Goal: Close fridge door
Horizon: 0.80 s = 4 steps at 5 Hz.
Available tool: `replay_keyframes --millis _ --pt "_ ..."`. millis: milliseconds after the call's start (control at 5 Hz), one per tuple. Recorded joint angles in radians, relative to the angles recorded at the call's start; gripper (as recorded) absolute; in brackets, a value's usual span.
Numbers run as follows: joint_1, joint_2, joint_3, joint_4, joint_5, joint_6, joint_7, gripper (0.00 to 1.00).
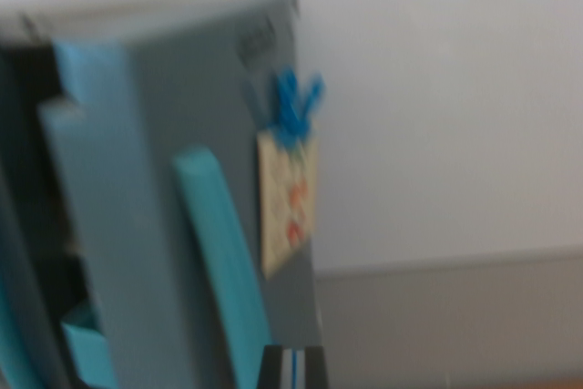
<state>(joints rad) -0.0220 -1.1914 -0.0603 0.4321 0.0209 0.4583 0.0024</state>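
Your wrist view is blurred: the grey fridge door (182, 179) fills the view's left, ajar, its teal handle (223, 261) facing you, with 1 note (289, 211) under a blue clip (293, 108). Only a sliver of gripper (293, 366) shows; you cannot tell its state.

One grey fridge door (155, 225) is counted, fitted with one teal handle (223, 261). One paper note (290, 211) and one blue clip (296, 108) are recorded.

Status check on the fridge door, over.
Hand barely in frame, state unclear. Fridge door ajar, teal handle facing camera. Picture blurred; nothing seen blocking.
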Motion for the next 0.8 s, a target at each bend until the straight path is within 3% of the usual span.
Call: replay_keyframes --millis 200,400,600,800 --pt "0.0 0.0 0.0 0.0 0.0 0.0 0.0 1.0" --pt "0.0 0.073 -0.022 0.0 0.0 0.0 0.0 1.0" --pt "0.0 0.073 -0.022 0.0 0.0 0.0 0.0 1.0" --pt "0.0 0.142 -0.028 0.002 0.0 0.0 0.0 1.0"
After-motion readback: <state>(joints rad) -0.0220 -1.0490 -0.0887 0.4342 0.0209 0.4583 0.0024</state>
